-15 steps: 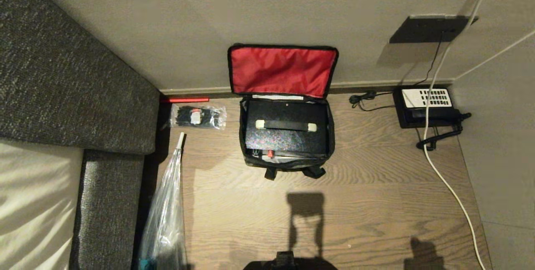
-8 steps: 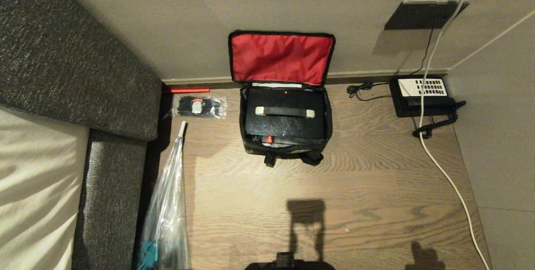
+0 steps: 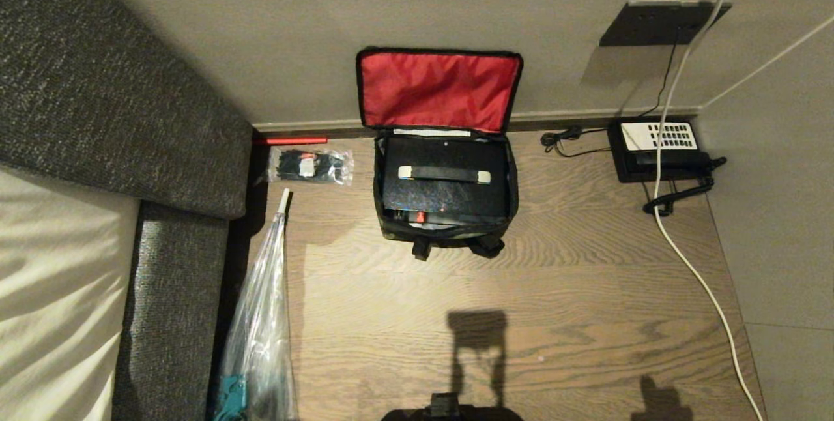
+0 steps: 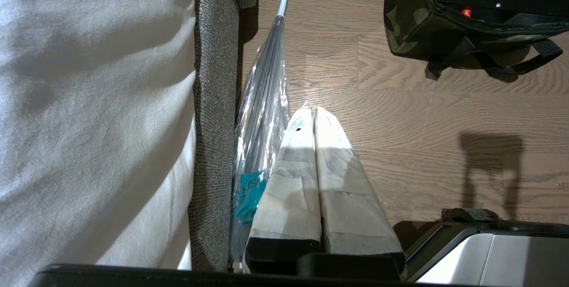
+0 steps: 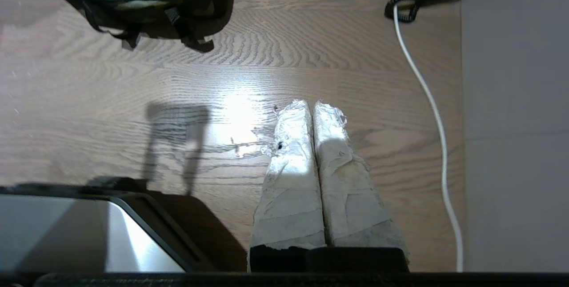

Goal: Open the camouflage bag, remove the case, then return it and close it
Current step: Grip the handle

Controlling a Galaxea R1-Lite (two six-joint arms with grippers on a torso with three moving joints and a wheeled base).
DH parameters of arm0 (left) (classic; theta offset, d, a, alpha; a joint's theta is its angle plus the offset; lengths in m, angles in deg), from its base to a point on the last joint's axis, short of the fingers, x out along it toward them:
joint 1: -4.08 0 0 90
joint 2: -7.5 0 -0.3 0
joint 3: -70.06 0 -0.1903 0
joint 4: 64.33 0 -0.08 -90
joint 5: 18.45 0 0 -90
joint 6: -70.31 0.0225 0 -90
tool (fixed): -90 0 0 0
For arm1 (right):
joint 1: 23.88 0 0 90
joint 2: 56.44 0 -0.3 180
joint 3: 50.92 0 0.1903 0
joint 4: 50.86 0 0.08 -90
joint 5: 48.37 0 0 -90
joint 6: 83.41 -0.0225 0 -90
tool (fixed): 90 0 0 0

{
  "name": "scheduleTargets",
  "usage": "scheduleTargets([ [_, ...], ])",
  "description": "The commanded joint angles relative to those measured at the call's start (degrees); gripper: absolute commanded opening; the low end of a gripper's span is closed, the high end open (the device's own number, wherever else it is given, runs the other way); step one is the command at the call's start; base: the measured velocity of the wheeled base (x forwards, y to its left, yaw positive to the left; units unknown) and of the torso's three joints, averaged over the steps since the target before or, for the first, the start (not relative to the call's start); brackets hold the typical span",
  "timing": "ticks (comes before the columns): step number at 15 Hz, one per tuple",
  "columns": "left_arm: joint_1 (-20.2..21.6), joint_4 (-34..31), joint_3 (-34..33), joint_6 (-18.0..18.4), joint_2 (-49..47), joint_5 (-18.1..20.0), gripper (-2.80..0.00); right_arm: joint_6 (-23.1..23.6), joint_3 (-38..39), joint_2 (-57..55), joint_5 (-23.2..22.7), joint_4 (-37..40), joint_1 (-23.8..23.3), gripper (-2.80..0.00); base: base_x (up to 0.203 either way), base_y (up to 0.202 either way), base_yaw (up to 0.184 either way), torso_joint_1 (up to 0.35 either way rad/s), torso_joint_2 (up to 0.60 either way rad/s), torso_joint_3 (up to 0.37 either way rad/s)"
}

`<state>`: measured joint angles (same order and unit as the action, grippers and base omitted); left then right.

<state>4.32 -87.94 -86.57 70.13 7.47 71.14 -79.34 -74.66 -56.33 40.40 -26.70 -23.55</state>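
Note:
The camouflage bag (image 3: 456,236) stands open on the wooden floor against the wall, its red-lined lid flap (image 3: 438,90) leaning back on the wall. Inside lies the black case (image 3: 445,194), handle (image 3: 444,174) with cream ends facing up, small red latch (image 3: 420,217) at the near edge. Neither arm shows in the head view. My left gripper (image 4: 311,111) is shut and empty above the floor, the bag (image 4: 409,25) well ahead of it. My right gripper (image 5: 311,105) is also shut and empty, far from the bag (image 5: 146,5).
A grey upholstered sofa (image 3: 98,115) fills the left side. Beside it lie a folded clear umbrella and a packet of black ties (image 3: 309,165). A black telephone (image 3: 658,150) and a white cable (image 3: 684,264) are at the right wall.
The whole head picture shifted between one second and half a second ago, so the camera moved. Since then nothing differs; the bag stays open with the case inside.

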Motion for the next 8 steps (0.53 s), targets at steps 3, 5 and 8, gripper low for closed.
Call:
scheduleTargets([
  [3, 0.0, 0.0, -0.2, 0.0, 0.0, 0.0, -2.8, 1.0, -1.3, 0.2, -0.2, -0.8, 0.0, -2.8, 0.0, 0.0, 0.0, 0.0, 0.0, 0.0],
  [5, 0.0, 0.0, -0.2, 0.0, 0.0, 0.0, -2.8, 0.9, -11.0, 0.2, -0.5, 2.9, 0.0, -2.8, 0.0, 0.0, 0.0, 0.0, 0.0, 0.0],
  [8, 0.0, 0.0, -0.2, 0.2, 0.1, 0.0, -2.8, -1.0, -35.4, -0.7, -3.7, 30.4, 0.0, -2.8, 0.0, 0.0, 0.0, 0.0, 0.0, 0.0],
])
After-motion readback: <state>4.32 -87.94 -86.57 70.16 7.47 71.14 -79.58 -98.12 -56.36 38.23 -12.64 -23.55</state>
